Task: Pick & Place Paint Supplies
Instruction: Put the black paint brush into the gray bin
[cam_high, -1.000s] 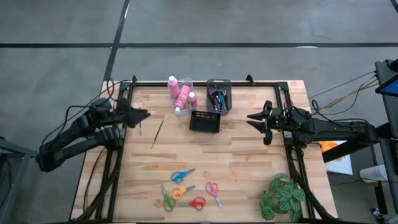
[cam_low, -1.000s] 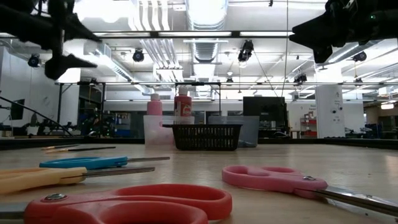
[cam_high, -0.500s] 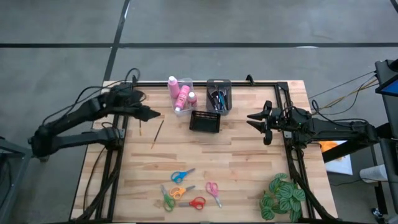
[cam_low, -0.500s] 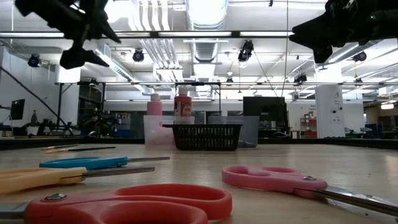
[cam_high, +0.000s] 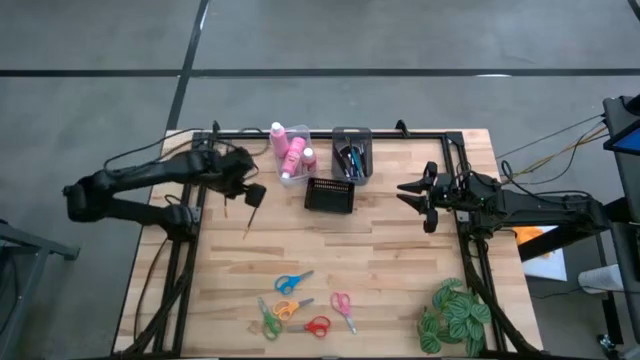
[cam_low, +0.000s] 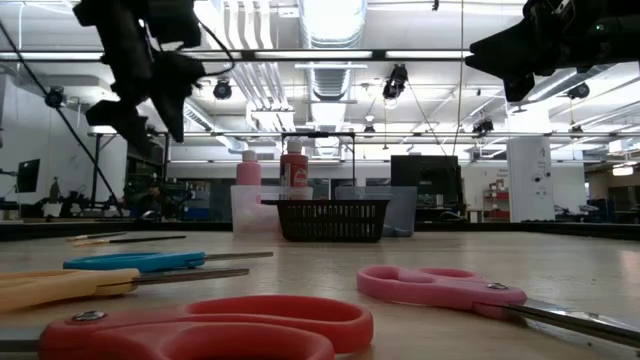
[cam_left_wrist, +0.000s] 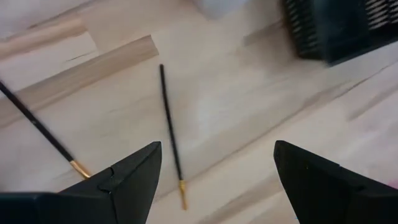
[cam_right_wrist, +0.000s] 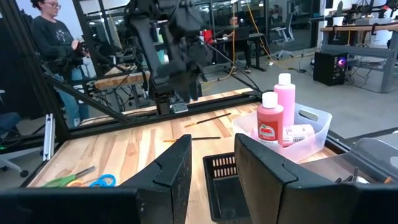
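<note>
1. My left gripper (cam_high: 252, 194) hangs above the table with its fingers (cam_left_wrist: 118, 180) spread wide and nothing between them; one black paintbrush (cam_left_wrist: 171, 142) lies flat on the wood just ahead of the tips, a second paintbrush (cam_left_wrist: 38, 129) off to one side.
2. Beyond those fingers, the clear bin (cam_high: 294, 157) holds the pink bottles (cam_high: 290, 150), with the black basket (cam_high: 331, 194) just beside it.
3. The scissors (cam_high: 294, 283) lie in a cluster, well apart from both grippers.
4. My right gripper (cam_high: 408, 189) waits, fingers partly parted, holding nothing, with the basket ahead of them.
</note>
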